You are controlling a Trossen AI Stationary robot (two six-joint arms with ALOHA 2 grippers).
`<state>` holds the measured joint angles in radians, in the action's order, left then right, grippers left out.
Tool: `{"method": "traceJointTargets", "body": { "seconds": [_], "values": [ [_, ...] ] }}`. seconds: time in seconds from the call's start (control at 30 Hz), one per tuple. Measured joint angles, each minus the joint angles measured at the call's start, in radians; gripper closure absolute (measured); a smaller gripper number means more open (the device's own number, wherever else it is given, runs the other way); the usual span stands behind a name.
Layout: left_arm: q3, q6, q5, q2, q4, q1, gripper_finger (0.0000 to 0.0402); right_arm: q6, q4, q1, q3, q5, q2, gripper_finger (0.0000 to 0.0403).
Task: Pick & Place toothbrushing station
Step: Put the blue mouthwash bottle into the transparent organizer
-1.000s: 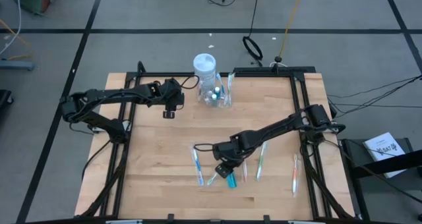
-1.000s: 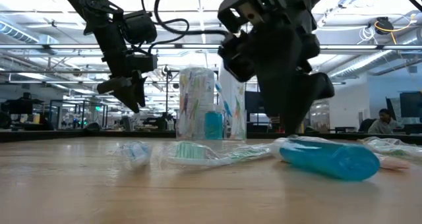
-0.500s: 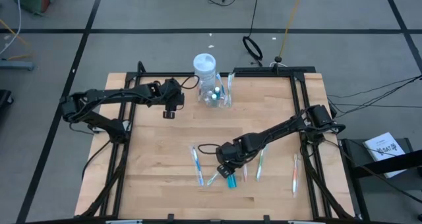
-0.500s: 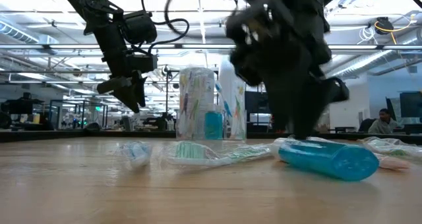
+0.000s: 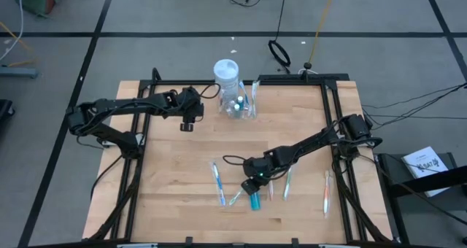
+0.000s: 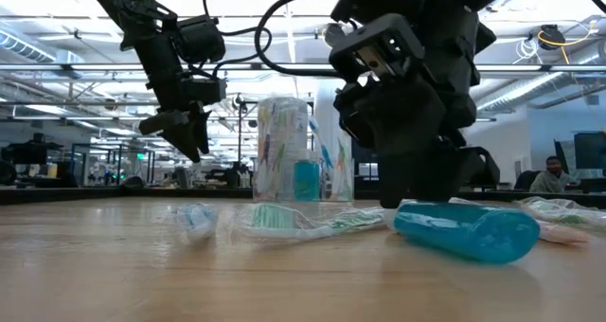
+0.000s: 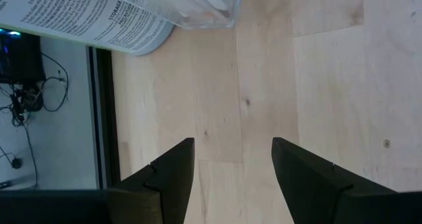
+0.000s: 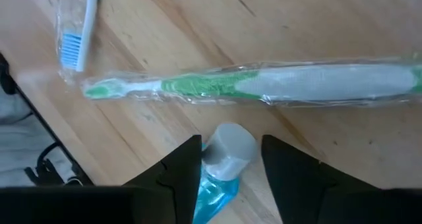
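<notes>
Right tool [image 5: 256, 187] low over the tabletop [image 5: 175, 175], fingers [image 8: 177, 174] spread, straddling the white cap end of a teal tube [image 8: 221, 165]; not pinched, gap visible only on the right side of the cap. Tube lies flat directly beneath the tool. Just ahead of the fingertips: green-handled toothbrush [image 8: 250, 85] in clear wrap, lying crosswise; a blue-bristled toothbrush [image 8: 76, 26] beyond it to one side.

Left tool [image 5: 188, 122] hangs above the tabletop, fingers [image 7: 165, 174] spread, holding nothing. Ahead of it: clear cup [image 5: 239, 106] and labelled jar [image 5: 227, 74].
</notes>
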<state>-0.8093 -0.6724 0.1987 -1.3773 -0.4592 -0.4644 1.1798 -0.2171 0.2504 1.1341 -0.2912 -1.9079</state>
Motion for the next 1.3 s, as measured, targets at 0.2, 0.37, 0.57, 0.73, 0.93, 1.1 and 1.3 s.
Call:
{"method": "traceJointTargets", "body": {
  "seconds": [0.2,0.37,0.57,0.73,0.93,1.1,1.3],
  "values": [
    [0.000,0.000,0.000,0.000,0.000,0.000,0.0192,-0.016,0.003,0.005,-0.004,0.002,-0.002,0.0294],
    [0.000,0.000,0.000,0.000,0.000,0.000,0.0192,-0.056,0.054,0.005,-0.006,0.003,-0.006,0.0315],
    [0.000,0.000,0.000,0.000,0.000,0.000,0.0192,-0.130,0.135,-0.007,-0.009,0.033,-0.003,0.0313],
    [0.000,0.000,-0.029,0.000,0.000,0.000,0.0192,-0.219,0.123,-0.037,-0.009,0.107,0.047,0.0313],
    [0.000,0.001,-0.075,0.000,0.001,0.001,0.0192,-0.426,0.134,-0.085,-0.009,0.202,0.158,0.0313],
    [0.000,0.038,-0.103,0.000,0.004,0.001,0.0192,-0.717,0.145,-0.125,-0.008,0.479,0.240,0.0313],
    [0.000,0.123,-0.104,0.000,0.007,0.000,0.0192,-1.006,0.326,-0.203,-0.008,0.921,0.250,0.0313]
  ]
}}
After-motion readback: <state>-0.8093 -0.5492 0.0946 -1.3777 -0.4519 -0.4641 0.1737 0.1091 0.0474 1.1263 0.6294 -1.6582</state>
